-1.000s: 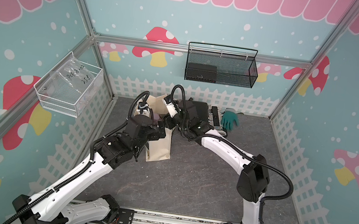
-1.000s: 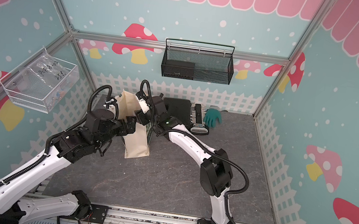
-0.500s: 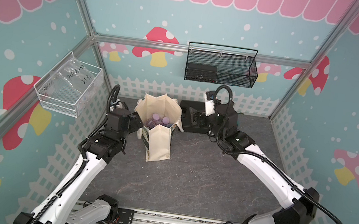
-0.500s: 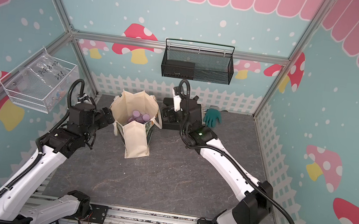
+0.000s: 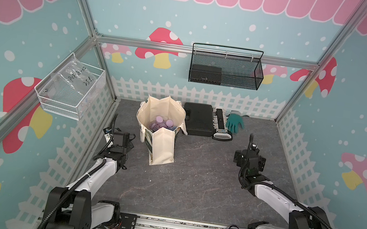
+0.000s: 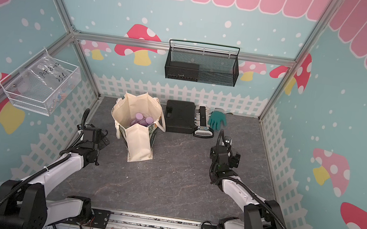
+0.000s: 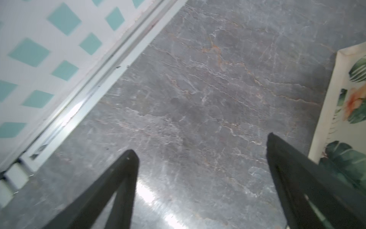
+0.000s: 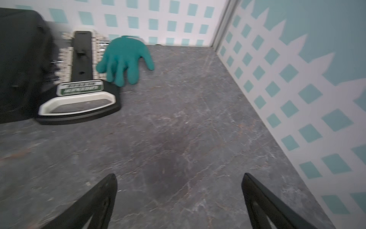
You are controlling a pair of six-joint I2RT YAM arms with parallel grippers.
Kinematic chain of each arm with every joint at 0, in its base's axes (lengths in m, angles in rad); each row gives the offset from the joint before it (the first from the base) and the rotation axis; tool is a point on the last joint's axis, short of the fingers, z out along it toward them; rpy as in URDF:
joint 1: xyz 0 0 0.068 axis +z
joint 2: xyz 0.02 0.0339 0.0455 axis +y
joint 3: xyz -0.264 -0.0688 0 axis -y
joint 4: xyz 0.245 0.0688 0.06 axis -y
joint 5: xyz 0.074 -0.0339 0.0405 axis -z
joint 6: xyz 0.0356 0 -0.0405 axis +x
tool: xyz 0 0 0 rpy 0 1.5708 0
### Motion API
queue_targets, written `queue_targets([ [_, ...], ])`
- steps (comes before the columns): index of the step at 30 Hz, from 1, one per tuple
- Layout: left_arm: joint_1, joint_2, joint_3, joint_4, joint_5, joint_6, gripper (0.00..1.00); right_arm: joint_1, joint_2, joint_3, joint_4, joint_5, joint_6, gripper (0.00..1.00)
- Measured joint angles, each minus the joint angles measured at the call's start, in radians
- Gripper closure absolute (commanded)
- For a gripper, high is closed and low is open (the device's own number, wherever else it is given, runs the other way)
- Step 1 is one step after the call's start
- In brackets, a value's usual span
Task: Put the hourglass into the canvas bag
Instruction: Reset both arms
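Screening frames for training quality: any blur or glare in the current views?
Left wrist: bright glare patch on the tabletop, fence wall smeared. Right wrist: black case motion-blurred along its edge, teal glove slightly soft. Both top views: sharp and evenly lit, canvas bag crisp.

Hourglasses [image 5: 163, 124] inside canvas bag [image 5: 163, 146], rear left; case [image 5: 197, 119] just right of it, then tool rack [image 5: 221, 125], glove [image 5: 234, 124].

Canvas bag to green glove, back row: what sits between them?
Two things, seen in both top views: a flat black hard case next to the canvas bag, then a black-and-white tool holder beside the green glove.
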Motion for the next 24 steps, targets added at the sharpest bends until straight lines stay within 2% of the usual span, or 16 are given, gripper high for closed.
queue_targets([
  [4, -0.054, 0.063, -0.005, 0.225, -0.050, 0.145, 0.01, -0.062, 0.060, -0.019, 0.173, 0.051, -0.058, 0.00],
  [7, -0.084, 0.167, -0.014, 0.397, -0.085, 0.251, 0.01, -0.097, 0.108, -0.039, 0.327, 0.051, -0.125, 0.00],
  [11, -0.135, 0.251, -0.085, 0.612, -0.099, 0.398, 0.01, -0.202, 0.177, -0.117, 0.499, -0.067, -0.145, 0.00],
  [13, -0.144, 0.274, -0.134, 0.726, -0.093, 0.449, 0.01, -0.235, 0.202, -0.136, 0.515, -0.132, -0.158, 0.00],
  [15, -0.135, 0.280, -0.156, 0.772, -0.060, 0.476, 0.01, -0.240, 0.215, -0.139, 0.544, -0.214, -0.181, 0.00],
  [19, -0.101, 0.305, -0.211, 0.958, 0.030, 0.512, 0.01, -0.238, 0.198, -0.239, 0.732, -0.358, -0.225, 0.00],
  [24, -0.071, 0.320, -0.212, 0.984, 0.102, 0.515, 0.01, -0.243, 0.229, -0.296, 0.846, -0.448, -0.247, 0.01],
])
